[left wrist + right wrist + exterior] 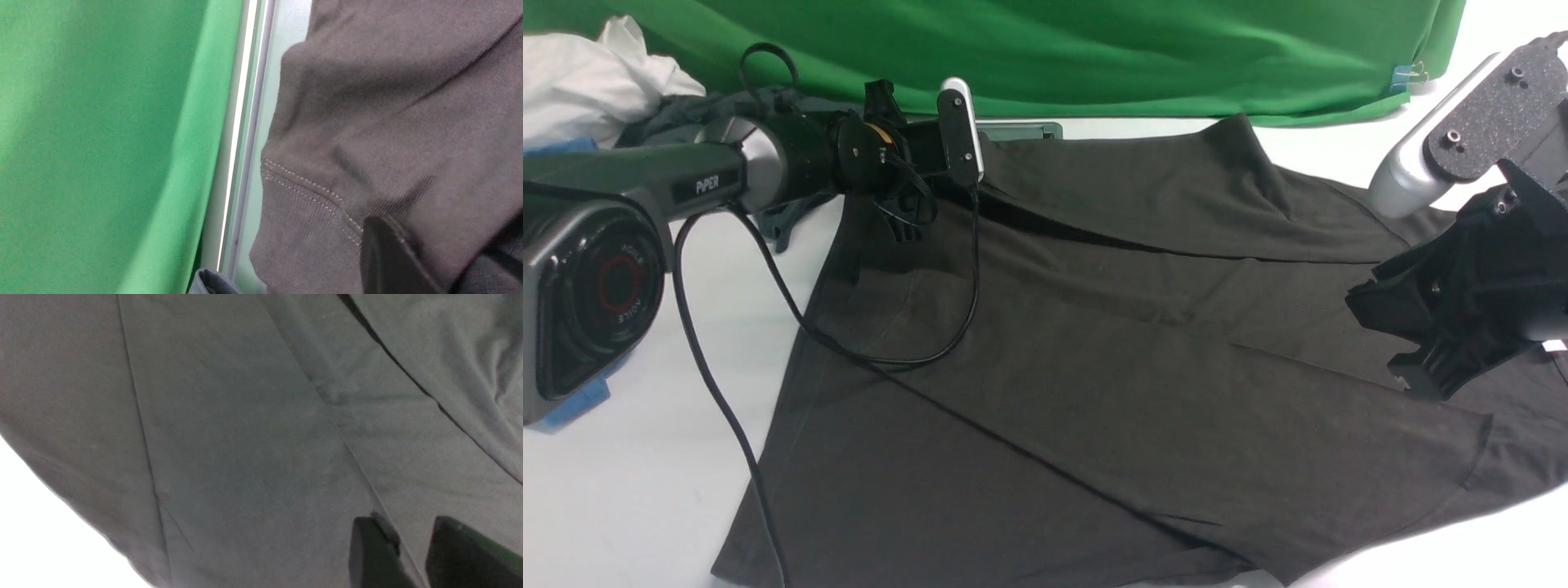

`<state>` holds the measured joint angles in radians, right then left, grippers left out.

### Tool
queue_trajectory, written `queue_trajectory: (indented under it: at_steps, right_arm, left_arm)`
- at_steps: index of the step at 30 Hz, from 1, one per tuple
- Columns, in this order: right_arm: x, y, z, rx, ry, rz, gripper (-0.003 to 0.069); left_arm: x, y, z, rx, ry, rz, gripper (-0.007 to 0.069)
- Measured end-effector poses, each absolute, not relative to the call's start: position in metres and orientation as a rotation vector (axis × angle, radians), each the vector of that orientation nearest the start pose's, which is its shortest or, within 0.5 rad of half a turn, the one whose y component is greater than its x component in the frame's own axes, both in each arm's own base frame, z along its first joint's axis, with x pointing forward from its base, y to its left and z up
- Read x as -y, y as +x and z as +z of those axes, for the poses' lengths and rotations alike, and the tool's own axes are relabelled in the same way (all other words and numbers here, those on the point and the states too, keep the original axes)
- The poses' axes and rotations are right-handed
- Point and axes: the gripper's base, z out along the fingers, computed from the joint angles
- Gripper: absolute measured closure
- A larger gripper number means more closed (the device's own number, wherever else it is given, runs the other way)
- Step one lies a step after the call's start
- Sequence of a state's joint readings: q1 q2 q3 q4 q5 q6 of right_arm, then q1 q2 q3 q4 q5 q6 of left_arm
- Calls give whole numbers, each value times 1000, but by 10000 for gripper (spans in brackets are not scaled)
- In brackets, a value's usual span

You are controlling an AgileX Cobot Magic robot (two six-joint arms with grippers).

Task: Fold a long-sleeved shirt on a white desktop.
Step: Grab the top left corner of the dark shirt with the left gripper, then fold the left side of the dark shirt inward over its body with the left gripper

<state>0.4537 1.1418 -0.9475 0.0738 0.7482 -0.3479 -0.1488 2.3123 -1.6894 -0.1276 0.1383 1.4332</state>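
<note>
The brownish-black long-sleeved shirt [1111, 343] lies spread with folds over the white desktop [621, 490], its print and label hidden. At the shirt's far left corner my left gripper [907, 222] rests on the cloth. The left wrist view shows one black finger [384, 253] under a ribbed, stitched edge of the shirt [310, 196]; cloth wraps over and hides the other finger, so it is shut on the shirt. My right gripper [1411, 369] hovers over the shirt's right side. Its fingertips [369, 547] stand apart over a crease, gripper [408, 535] open and empty.
A green cloth backdrop [1094, 49] hangs behind the table. The silver-framed cable slot [1023, 129] sits at the back beside the left gripper, its frame [241, 122] close to the cloth edge. White cloth [588, 82] and a dark grey-teal garment [686, 110] are piled back left. A black cable [727, 408] loops over the shirt.
</note>
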Motion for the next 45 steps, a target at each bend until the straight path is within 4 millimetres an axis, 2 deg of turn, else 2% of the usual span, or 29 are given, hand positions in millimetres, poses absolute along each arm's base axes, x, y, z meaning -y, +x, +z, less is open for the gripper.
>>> queue_trajectory:
  at_steps: [5,15,19,23,24,27,30,34,39,45]
  right_arm:
    - [-104,204,322,-2251,-907,133,468]
    - [-104,204,322,-2250,-909,132,468]
    - [-105,206,323,-2238,-904,133,468]
    - [-110,216,313,-2245,-924,124,459]
    - [-112,220,311,-2237,-936,117,449]
    - [-124,246,286,-2225,-991,87,346]
    - [-131,260,269,-2275,-1023,82,274]
    - [-134,267,254,-2331,-1057,80,240]
    - [-134,265,261,-2315,-1049,82,239]
    - [-131,259,277,-2264,-1028,83,239]
  left_arm:
    - [78,507,140,-1753,1582,558,589]
    - [77,490,185,-1836,1597,477,589]
    - [74,480,187,-1924,1663,438,589]
    - [70,475,191,-2028,1620,412,589]
    - [70,473,194,-2047,1602,406,589]
    - [69,465,206,-2103,1584,381,589]
    - [73,459,215,-2116,1608,367,589]
    - [86,445,227,-2110,1656,345,589]
    - [98,431,220,-2175,1705,308,589]
    - [98,412,193,-2285,1807,382,589]
